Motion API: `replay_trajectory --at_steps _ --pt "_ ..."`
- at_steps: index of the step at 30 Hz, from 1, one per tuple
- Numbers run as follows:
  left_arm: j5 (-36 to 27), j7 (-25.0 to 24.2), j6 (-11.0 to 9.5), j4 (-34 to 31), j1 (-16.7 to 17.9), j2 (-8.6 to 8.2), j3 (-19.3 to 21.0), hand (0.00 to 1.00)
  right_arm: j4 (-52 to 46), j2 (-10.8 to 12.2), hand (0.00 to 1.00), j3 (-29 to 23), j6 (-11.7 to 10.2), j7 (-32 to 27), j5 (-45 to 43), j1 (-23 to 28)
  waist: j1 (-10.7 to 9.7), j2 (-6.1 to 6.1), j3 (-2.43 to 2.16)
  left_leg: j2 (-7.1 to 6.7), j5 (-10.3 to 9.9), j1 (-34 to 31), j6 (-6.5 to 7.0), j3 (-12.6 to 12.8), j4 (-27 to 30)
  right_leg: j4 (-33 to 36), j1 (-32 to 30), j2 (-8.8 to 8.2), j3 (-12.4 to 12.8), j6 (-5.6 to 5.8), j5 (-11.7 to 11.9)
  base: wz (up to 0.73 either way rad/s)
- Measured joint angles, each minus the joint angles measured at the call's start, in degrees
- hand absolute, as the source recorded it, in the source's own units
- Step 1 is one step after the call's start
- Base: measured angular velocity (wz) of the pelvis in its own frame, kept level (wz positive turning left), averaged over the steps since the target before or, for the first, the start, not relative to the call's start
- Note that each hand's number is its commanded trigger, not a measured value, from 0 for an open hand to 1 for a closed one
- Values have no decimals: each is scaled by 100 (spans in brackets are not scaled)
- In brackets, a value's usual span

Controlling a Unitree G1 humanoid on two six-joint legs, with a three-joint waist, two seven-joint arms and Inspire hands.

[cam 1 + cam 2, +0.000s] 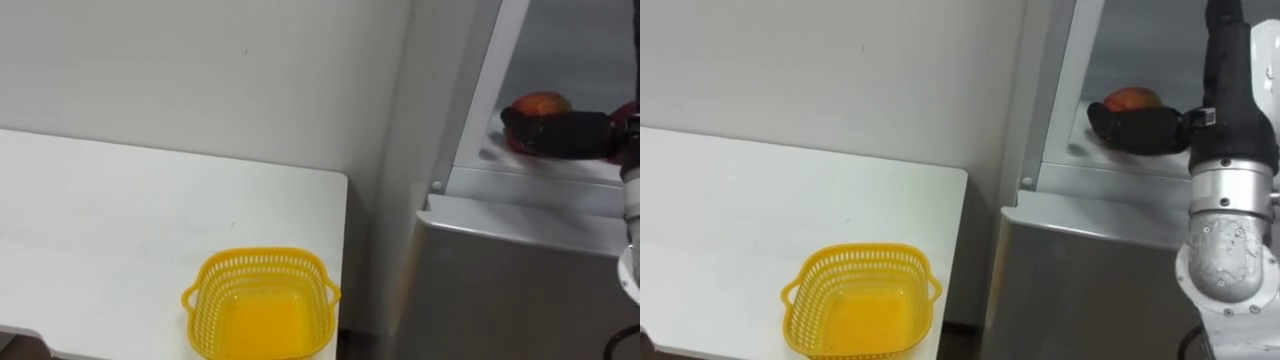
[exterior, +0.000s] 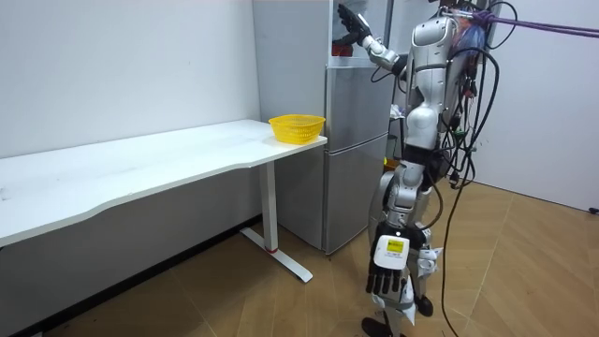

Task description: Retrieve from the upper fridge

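- Left eye view: the fruit sits on the fridge shelf, just behind the right robot hand. Whether the hand clasps it cannot be told.
- Room view: the left robot hand hangs slack and low, well apart from the fridge.
- Right eye view: the basket sits on the tabletop, lower left of the fruit.

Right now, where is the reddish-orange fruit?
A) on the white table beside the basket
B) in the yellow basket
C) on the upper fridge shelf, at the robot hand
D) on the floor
C: the fruit sits on the upper fridge shelf, just behind the right robot hand, while the yellow basket on the white table holds nothing.
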Motion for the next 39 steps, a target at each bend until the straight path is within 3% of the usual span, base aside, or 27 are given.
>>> replay_trajectory --at_steps 4,9,16,19,25,30,32,39 --pt "9 -28 42 -57 -4 1 -4 0 273 -2 0 24 28 88 0 -106 3 -6 -6 -4 1 -15 0 0 12 -3 -11 -3 -3 0 0 0" --pt "11 -33 108 -55 5 2 -11 0 374 -35 0 62 230 344 -4 -107 -10 -10 -10 -5 4 -17 -2 -7 26 -5 -13 -6 -12 0 0 0" --pt "-22 -95 199 -50 -1 83 -20 0 414 -451 0 298 382 806 2 -109 -18 -83 -60 -2 4 -45 -2 -16 92 4 -9 -16 -44 -2 1 0" --pt "-61 -92 223 -49 18 93 -50 0 439 -486 0 320 389 927 3 -109 -21 -97 -67 -3 4 -33 -1 -16 110 6 18 -18 -48 -10 7 0" --pt "-25 -90 328 -75 -2 110 -44 0 497 -489 0 348 559 1350 143 -122 -131 -63 -51 -3 -1 -73 -1 -103 94 9 68 -27 -163 -13 10 9" --pt "-25 -93 450 -157 13 140 -1 0 500 -529 0 339 682 1800 449 -163 -141 -22 -89 1 1 -57 -3 -103 94 4 62 -13 -131 -20 14 -2" --pt "-22 -97 480 -244 5 139 53 0 591 -649 0 338 711 1971 700 -196 -132 -18 -119 -1 3 -52 -3 -105 104 4 63 -14 -127 -20 14 0" --pt "-25 -74 673 -334 18 135 51 0 935 -783 0 339 955 2392 1134 -414 -140 15 -122 4 6 -11 -7 -70 92 4 67 1 -61 -26 18 -4"
